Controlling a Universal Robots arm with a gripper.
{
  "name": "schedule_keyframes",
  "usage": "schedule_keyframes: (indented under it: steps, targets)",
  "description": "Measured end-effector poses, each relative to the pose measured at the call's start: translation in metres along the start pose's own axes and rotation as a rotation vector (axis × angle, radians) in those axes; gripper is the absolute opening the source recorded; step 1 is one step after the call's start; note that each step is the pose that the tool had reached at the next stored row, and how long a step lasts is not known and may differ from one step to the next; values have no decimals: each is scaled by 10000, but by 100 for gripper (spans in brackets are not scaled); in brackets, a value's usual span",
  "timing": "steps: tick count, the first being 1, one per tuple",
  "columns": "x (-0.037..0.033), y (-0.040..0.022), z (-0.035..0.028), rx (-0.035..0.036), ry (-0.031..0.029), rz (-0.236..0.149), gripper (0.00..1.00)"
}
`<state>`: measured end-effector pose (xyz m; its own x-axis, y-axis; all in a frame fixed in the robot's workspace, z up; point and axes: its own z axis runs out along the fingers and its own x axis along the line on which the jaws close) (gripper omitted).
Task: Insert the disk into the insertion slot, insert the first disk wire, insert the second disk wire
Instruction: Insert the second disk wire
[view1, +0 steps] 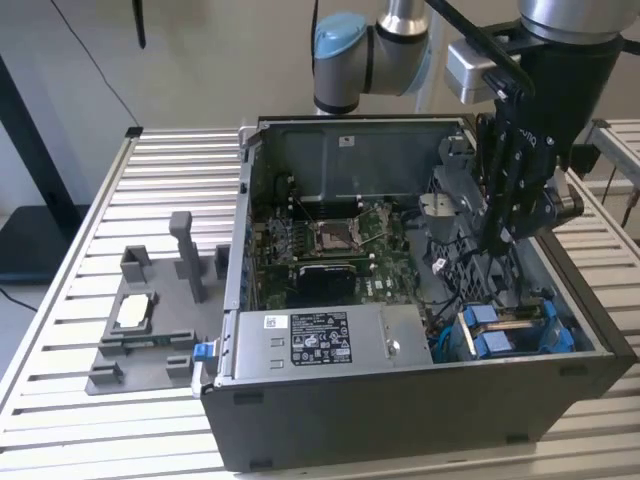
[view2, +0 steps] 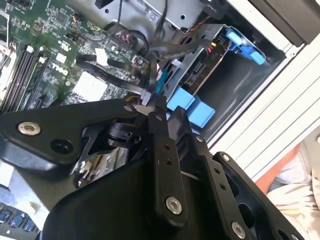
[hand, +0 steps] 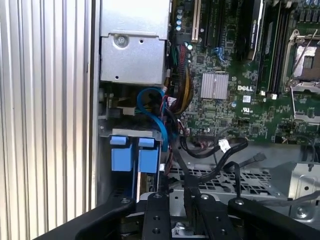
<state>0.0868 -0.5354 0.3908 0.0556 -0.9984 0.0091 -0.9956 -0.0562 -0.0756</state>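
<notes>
The disk's blue carrier (view1: 500, 335) sits inside the insertion slot (view1: 555, 345), the drive cage at the case's corner on the exterior view's right. Its blue tabs (hand: 132, 157) (view2: 192, 107) show in both wrist views, and most of the disk's body is hidden. My gripper (view1: 497, 238) hangs inside the case, just behind the cage. Its fingers (view2: 152, 107) stand close together on the end of a black disk wire (view2: 117, 80). The same black wire (hand: 186, 170) runs down between the fingers in the first wrist view.
A silver power supply box (view1: 320, 340) with a white sticker fills the case's front. The green motherboard (view1: 330, 240) lies behind it. Loose black cables (hand: 220, 150) and a blue cable (hand: 152, 107) crowd the cage. A grey fixture (view1: 150, 320) stands on the slatted table (view1: 60, 300).
</notes>
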Motion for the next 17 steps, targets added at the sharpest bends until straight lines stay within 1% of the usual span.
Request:
schedule_keyframes:
  steps: [2, 3, 6, 12, 17]
  targets:
    - [-24, 10, 5, 43, -3, -68, 27]
    - [-34, 17, 9, 82, -3, -93, 27]
    - [-51, 48, 24, 225, 1, -159, 27]
    - [-81, 136, 61, 497, 9, -258, 27]
    - [-130, 179, 89, 695, 15, -328, 27]
